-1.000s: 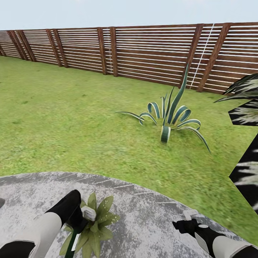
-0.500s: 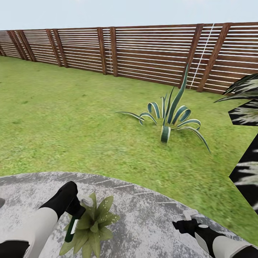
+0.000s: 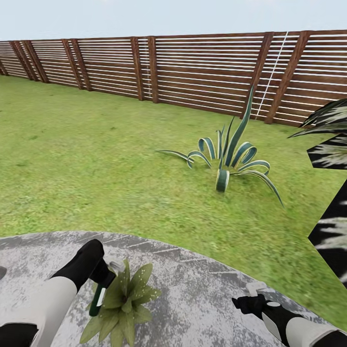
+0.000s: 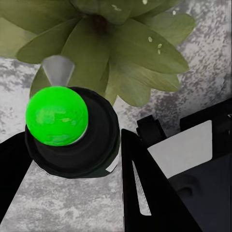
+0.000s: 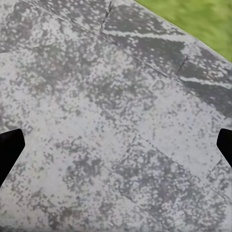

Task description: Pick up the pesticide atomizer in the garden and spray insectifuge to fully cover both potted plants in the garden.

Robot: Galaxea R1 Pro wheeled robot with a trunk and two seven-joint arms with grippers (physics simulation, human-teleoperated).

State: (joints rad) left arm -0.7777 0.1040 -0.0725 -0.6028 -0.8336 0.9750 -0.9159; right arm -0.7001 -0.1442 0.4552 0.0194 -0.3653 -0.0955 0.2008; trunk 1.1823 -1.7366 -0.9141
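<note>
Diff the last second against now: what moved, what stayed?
The left gripper, shut on the atomizer, shifted slightly, uncovering more of the potted plant. The right gripper, agave, fence and the view itself stayed put.

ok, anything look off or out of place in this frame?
Nothing is spilled or broken. One oddity: the potted plant sits straight on the stone paving with no pot showing. The left gripper holds the atomizer beside its leaves; the right gripper hangs open over bare paving.
</note>
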